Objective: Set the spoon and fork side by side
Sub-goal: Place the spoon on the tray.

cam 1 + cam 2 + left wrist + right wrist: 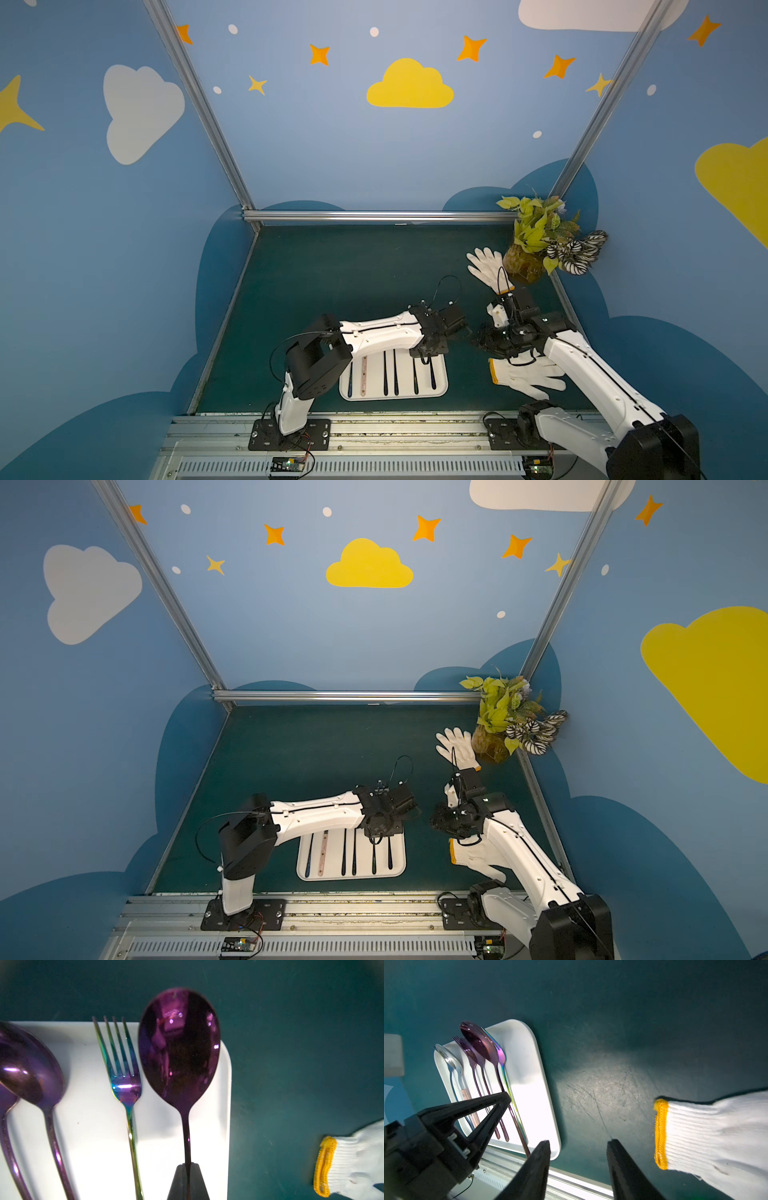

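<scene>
Purple spoon [178,1049] is pinched at the handle by the left jaws and held above the right edge of the tray [225,1105], just beside the fork [124,1084]. Right jaws stand spread, empty. Remaining: lower and release the spoon parallel to the fork.

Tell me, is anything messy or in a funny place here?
A far glove lies by the plant and a near glove beside the tray: odd next to cutlery. The purple spoon isn't lying flat either; the left gripper holds its handle above the tray.
</scene>
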You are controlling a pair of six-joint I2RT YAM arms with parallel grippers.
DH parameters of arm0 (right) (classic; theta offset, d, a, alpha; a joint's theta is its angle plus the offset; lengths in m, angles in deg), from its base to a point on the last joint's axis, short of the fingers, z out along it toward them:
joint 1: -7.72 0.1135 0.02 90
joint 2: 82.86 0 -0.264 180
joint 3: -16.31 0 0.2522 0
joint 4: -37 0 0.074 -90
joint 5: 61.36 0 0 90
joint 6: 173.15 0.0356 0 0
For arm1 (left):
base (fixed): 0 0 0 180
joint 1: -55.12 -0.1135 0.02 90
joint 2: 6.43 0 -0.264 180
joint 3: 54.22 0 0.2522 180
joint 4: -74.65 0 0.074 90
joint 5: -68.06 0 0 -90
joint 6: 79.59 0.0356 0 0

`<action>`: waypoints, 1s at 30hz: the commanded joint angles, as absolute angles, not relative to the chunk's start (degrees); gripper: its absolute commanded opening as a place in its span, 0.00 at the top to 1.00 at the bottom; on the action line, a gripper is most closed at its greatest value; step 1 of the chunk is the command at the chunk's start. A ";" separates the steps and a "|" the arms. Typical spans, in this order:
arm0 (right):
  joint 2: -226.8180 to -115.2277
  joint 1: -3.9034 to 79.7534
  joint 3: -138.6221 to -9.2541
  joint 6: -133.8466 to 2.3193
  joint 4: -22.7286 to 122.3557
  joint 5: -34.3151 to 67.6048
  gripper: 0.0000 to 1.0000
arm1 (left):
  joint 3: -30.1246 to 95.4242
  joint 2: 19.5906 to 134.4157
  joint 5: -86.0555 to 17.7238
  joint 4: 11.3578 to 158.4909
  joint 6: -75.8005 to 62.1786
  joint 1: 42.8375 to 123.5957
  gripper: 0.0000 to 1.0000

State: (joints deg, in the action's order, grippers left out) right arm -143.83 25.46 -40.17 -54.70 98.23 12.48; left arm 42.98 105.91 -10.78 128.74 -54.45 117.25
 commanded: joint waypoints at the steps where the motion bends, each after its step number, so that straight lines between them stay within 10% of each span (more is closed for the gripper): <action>1: -142.71 25.18 -39.30 -55.23 99.28 11.60 0.50 | 43.75 106.81 -10.75 128.53 -54.44 116.66 0.97; 30: -142.26 24.80 -38.32 -54.96 99.72 11.77 0.50 | 41.55 109.52 -11.78 128.53 -52.23 115.95 0.92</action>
